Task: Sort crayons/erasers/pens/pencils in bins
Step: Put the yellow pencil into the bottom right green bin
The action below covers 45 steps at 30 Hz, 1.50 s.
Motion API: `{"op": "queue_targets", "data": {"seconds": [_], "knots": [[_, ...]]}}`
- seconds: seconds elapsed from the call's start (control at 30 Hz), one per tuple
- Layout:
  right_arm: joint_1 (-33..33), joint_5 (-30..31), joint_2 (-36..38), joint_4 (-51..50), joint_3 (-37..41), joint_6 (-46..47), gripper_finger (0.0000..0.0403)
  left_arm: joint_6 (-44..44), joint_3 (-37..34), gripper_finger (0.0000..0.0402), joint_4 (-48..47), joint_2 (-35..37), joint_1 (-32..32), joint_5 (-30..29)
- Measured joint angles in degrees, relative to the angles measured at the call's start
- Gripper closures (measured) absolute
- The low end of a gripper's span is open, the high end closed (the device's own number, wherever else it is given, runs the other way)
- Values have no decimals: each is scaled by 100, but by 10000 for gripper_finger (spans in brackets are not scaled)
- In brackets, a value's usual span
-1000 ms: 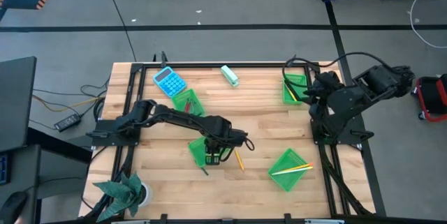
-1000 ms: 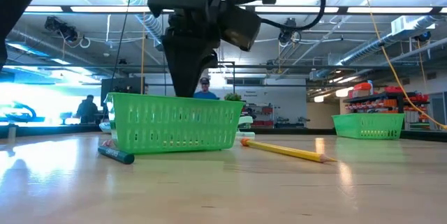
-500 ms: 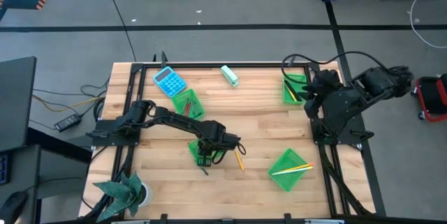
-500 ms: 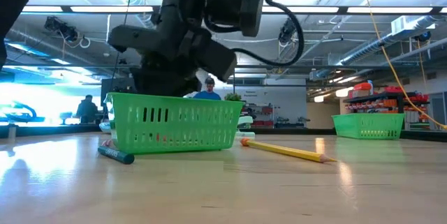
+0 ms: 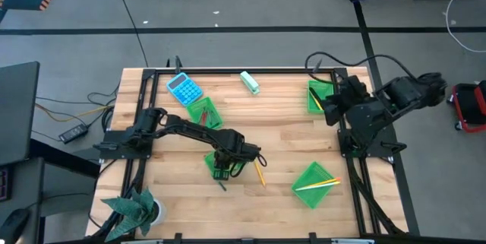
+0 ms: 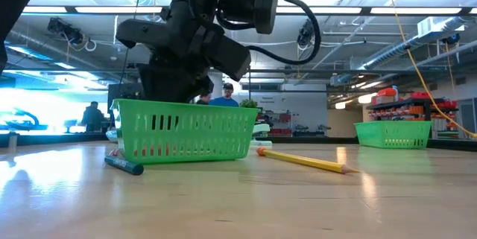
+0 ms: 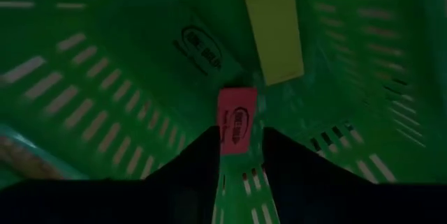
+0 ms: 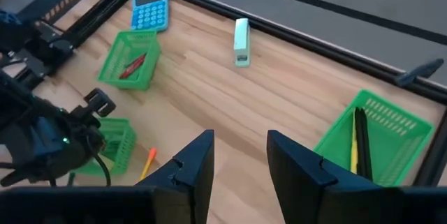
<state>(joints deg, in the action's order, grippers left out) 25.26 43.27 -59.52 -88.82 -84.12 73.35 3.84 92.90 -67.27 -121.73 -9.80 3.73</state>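
Note:
My left gripper (image 7: 237, 139) reaches down into the green bin (image 5: 210, 160) near the table's near-middle and is part open around a pink-red eraser (image 7: 236, 116). A yellow eraser (image 7: 274, 28) and a green eraser (image 7: 202, 46) lie flat on that bin's floor. The low view hides the fingers behind the bin's wall (image 6: 186, 129). An orange-yellow pencil (image 5: 260, 174) and a short dark crayon (image 5: 222, 186) lie on the table beside the bin. My right gripper (image 8: 241, 155) hovers open near the far-right bin (image 5: 319, 96), which holds pens. My left gripper has the pink-red eraser loose between its two parted fingertips, at the eraser's end nearest the wrist (image 7: 236, 135). The fingers (image 7: 199, 158) come from above, slanting down into the bin. Whether the eraser's other end rests on the bin's floor, I cannot tell.
A bin with red crayons (image 5: 203, 112) stands far-left of middle, and a bin with pencils (image 5: 315, 183) near-right. A blue calculator (image 5: 183, 87) and a teal-and-white block (image 5: 250, 82) lie by the far edge. A plant (image 5: 137, 210) stands at the near-left corner. People stand behind the table.
My left gripper has gone down into the eraser bin and tipped from upright to slanting, shifting slightly toward the table's left. My right gripper has moved a little toward the table's left and near side.

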Motion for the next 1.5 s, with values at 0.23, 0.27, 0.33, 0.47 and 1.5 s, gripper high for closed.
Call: {"op": "queue_targets", "data": {"seconds": [0.23,0.27,0.33,0.47,1.5], "knots": [[0,-52,-466,3,0,365,265,0,15,255,215,-1,-2,2],[0,-55,-549,3,0,414,265,0,37,249,175,-2,0,2],[0,-56,-693,4,0,425,265,0,72,237,155,-2,0,-2],[0,-206,-884,7,0,264,265,-58,199,215,54,-2,16,-2],[-125,-881,298,-120,0,-2853,265,6503,1917,201,1764,-98,804,-1191]]}}
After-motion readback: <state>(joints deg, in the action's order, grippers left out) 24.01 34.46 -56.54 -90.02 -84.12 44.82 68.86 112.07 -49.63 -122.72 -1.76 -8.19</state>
